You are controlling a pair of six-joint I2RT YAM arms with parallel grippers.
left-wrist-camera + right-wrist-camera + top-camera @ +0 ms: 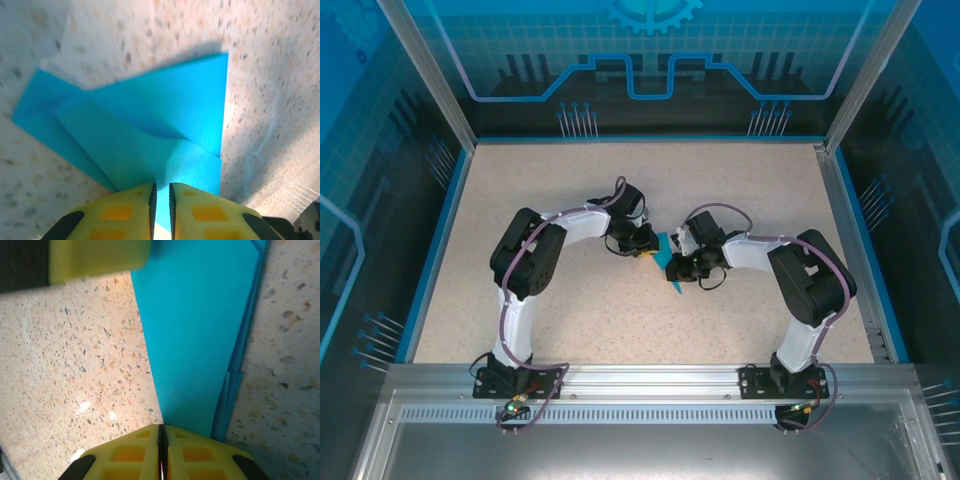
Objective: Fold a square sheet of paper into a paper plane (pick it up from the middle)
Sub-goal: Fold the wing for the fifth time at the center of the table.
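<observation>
paper plane (666, 262): thin cyan-blue paper, partly folded, unmarked. sits mid-table (570, 330), just right of centre, long axis roughly near-far, narrow tip pointing near. left wrist view: paper plane (165, 115) shows overlapping flaps, diagonal creases, one straight edge on the right, a pointed corner at the left. right wrist view: paper plane (195, 330) shows a flat plain panel, thin layered edges along its right side.

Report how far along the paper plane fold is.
Done: the paper already carries layered diagonal folds, not a plain square. In hand: the left gripper, jaws a slit apart, and right gripper, jaws nearly shut, sit at its edges. Remaining: it isn't yet a narrow dart.
</observation>
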